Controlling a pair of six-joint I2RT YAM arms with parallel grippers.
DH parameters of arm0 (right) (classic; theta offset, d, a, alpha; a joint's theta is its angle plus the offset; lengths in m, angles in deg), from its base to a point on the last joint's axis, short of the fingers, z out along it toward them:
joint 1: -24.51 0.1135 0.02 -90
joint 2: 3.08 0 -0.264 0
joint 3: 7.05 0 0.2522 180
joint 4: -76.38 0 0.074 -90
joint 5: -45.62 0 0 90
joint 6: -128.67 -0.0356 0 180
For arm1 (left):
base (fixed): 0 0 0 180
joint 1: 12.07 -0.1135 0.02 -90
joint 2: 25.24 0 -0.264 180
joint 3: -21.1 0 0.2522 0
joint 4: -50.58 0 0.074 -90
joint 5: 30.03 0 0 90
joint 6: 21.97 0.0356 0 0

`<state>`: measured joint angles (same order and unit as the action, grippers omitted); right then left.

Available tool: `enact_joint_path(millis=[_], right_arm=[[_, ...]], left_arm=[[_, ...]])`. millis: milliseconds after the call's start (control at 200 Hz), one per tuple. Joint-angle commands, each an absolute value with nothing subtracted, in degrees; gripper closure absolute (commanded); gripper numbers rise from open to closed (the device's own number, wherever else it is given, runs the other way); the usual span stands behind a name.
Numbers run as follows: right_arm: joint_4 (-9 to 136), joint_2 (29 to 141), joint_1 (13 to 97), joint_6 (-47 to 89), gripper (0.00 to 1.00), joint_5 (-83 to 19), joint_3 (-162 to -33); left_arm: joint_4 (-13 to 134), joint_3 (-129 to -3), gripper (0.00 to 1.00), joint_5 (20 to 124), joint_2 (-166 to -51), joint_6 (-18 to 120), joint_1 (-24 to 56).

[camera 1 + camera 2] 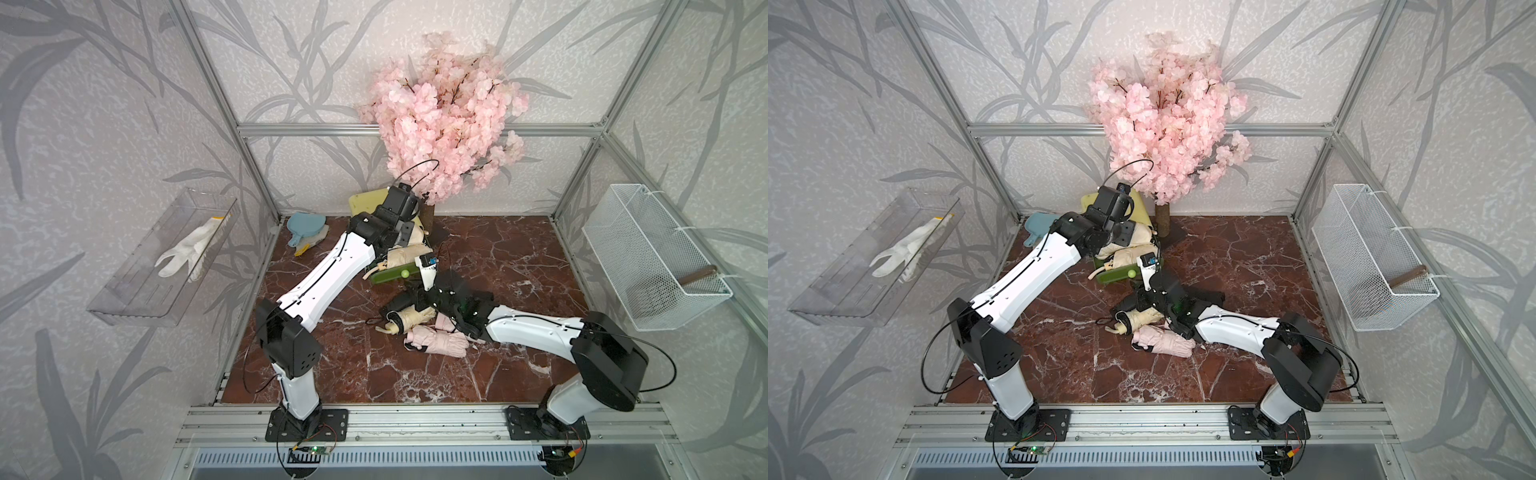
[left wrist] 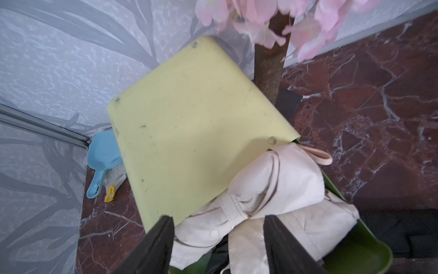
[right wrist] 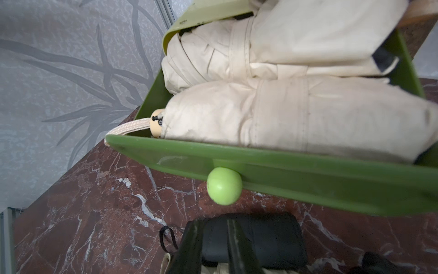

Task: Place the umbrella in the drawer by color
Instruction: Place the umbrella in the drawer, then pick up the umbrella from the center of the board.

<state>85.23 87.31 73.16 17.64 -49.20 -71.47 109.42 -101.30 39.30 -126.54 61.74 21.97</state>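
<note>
- Step in hand, as I judge it: leaving a cream umbrella in the green drawer (image 3: pixel 308 185), which stands pulled out of the yellow cabinet (image 2: pixel 189 118).
- Left claw (image 2: pixel 216 218) hangs over the drawer with its fingers spread either side of the cream fabric, and I see no pinch on it.
- Right claw (image 3: pixel 214 223) sits just short of the knob (image 3: pixel 224 185). Its fingers are narrowly parted with nothing between them, and the black umbrella (image 3: pixel 267 239) lies on the desk (image 1: pixel 519 257) beneath.
- To do it well, lift the left claw straight up so that no finger drags a fold.
- Front cream umbrella (image 3: pixel 308 113) and rear cream umbrella (image 3: pixel 296 42) lie side by side, long axes along the drawer's front wall.
- The front one's handle end points toward the robot's left. Its strap (image 3: pixel 128 128) trails over the drawer's corner and may snag on closing, so tuck it in.
</note>
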Motion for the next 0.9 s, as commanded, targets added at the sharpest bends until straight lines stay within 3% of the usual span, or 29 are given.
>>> enact_joint_path(millis=[0,230,545,670,795,895], right_arm=[[84.35,85.69,72.94,17.11,0.68,-48.60,-73.10],[79.41,81.41,72.94,17.46,0.59,-50.21,-72.59],[68.10,72.08,72.94,20.18,0.54,-48.94,-71.70],[60.24,70.92,72.86,29.29,0.54,-41.58,-74.35],[53.07,72.09,72.94,42.95,0.54,-26.54,-75.94],[50.08,74.38,72.94,48.47,0.55,-23.74,-77.65]], left_arm=[[107.87,-99.36,0.36,40.76,-123.81,60.41,21.18],[104.34,-92.85,0.36,45.83,-114.82,57.72,20.21],[99.16,-72.73,0.32,48.51,-94.09,52.94,20.27],[97.19,-63.52,0.32,48.28,-85.80,49.03,20.22],[97.05,-56.17,0.31,46.10,-78.05,46.52,20.17],[99.04,-52.34,0.28,42.79,-72.28,46.14,20.18]])
